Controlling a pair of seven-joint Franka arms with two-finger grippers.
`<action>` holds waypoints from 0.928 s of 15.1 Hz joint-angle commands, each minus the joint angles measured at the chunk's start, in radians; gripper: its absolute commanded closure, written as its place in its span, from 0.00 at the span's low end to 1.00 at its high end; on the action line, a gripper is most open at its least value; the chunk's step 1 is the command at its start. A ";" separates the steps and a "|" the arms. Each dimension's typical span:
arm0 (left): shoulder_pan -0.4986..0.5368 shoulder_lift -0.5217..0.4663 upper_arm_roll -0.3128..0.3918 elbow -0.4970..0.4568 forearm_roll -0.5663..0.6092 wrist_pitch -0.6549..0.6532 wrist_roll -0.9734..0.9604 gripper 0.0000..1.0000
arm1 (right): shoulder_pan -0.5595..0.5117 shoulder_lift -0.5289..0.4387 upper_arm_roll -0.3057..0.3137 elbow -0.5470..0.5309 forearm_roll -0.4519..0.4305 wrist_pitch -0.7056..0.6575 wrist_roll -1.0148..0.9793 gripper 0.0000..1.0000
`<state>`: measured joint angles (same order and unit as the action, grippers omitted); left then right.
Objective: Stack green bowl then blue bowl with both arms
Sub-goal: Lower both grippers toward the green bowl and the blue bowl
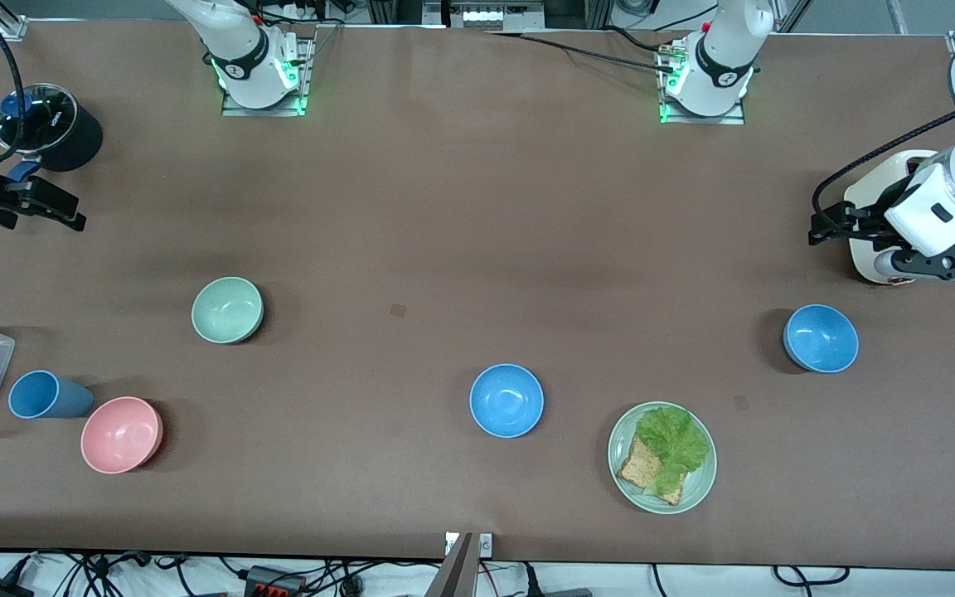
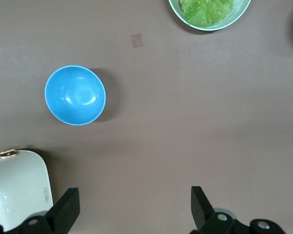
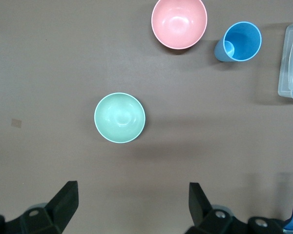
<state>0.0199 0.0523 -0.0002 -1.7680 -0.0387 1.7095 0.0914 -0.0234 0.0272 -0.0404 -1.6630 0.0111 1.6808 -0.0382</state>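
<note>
green bowl (image 1: 227, 309): upright on the table (image 1: 461, 215) toward the right arm's end, apart from everything; pink bowl (image 1: 121, 434) and blue cup (image 1: 46, 395) nearer the front camera.
blue bowl (image 1: 821, 337): toward the left arm's end, nearest the left gripper; look-alike blue bowl (image 1: 506, 400) mid-table beside the lettuce plate (image 1: 661, 457).
left gripper (image 2: 134, 209): jaws spread, nothing held, over the white appliance (image 2: 17, 187).
right gripper (image 3: 132, 207): jaws spread, nothing held, up at the table edge.
handling: likely light, stiff, glossy plastic, slippery; pinch the rim wall, one finger inside.
progress: nothing stacked yet.

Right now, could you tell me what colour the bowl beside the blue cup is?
The bowl is pink, clearest in the right wrist view.
</note>
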 commanded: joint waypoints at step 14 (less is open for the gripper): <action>0.149 0.196 0.005 0.009 -0.018 0.174 0.054 0.00 | 0.000 0.178 0.004 -0.063 -0.016 0.148 0.015 0.00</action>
<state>0.1169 0.1821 0.0063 -1.7728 -0.0473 1.8304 0.1125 -0.0237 0.1410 -0.0407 -1.7313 0.0109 1.8014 -0.0378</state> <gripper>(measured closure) 0.000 0.000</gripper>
